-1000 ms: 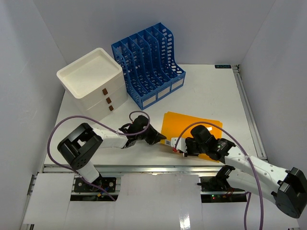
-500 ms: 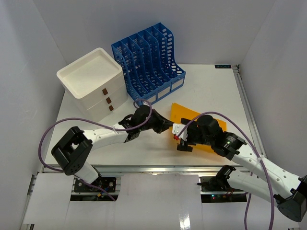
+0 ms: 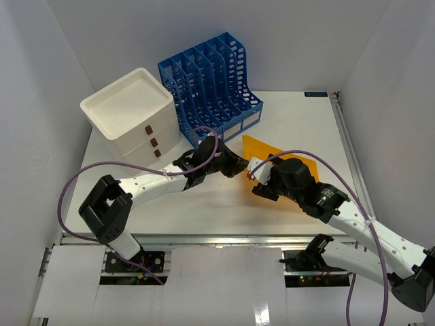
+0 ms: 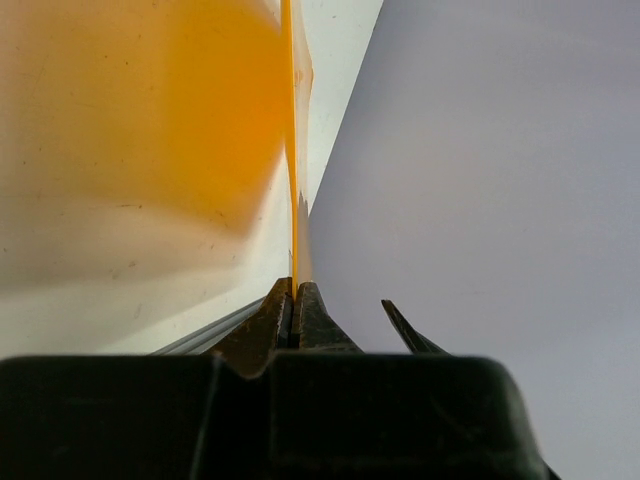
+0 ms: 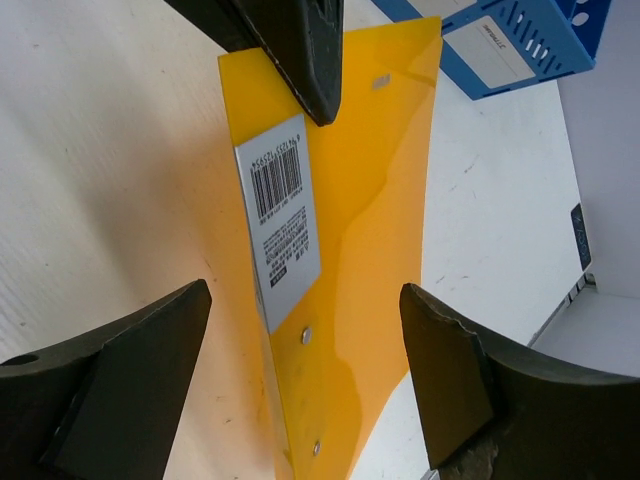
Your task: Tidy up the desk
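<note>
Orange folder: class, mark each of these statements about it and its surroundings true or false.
1. The left end effector is shut on the orange folder. True.
2. The right end effector is clamped on the folder. False: it is open, with its fingers apart on either side of the folder.
3. The folder bears a barcode label. True.
4. The folder sits in a slot of the blue file rack. False: it is held up over the desk, in front of the rack.
</note>
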You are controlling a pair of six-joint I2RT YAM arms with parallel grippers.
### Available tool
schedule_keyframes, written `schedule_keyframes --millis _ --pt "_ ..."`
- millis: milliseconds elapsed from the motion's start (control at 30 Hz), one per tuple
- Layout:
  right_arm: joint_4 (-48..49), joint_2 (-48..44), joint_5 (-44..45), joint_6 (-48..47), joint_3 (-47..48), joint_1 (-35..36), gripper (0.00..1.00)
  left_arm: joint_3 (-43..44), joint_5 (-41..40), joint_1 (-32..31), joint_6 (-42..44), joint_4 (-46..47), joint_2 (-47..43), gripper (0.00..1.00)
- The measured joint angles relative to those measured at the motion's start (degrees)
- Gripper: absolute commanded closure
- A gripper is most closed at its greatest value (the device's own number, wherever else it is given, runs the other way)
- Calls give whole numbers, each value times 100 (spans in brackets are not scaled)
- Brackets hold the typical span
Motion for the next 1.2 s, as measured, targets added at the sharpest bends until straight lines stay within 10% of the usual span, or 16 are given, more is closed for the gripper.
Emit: schedule_keyframes --millis 367,800,933,1200 --pt "-7 147 458 117 -565 2 40 213 -76 1 144 -357 24 100" --pt "280 786 1194 184 -569 4 91 325 -174 5 297 -678 24 100" --pt "296 778 1220 139 -569 6 92 336 -176 6 296 -688 24 100" --pt "-68 423 936 48 -288 -254 92 427 40 10 527 -452 11 28"
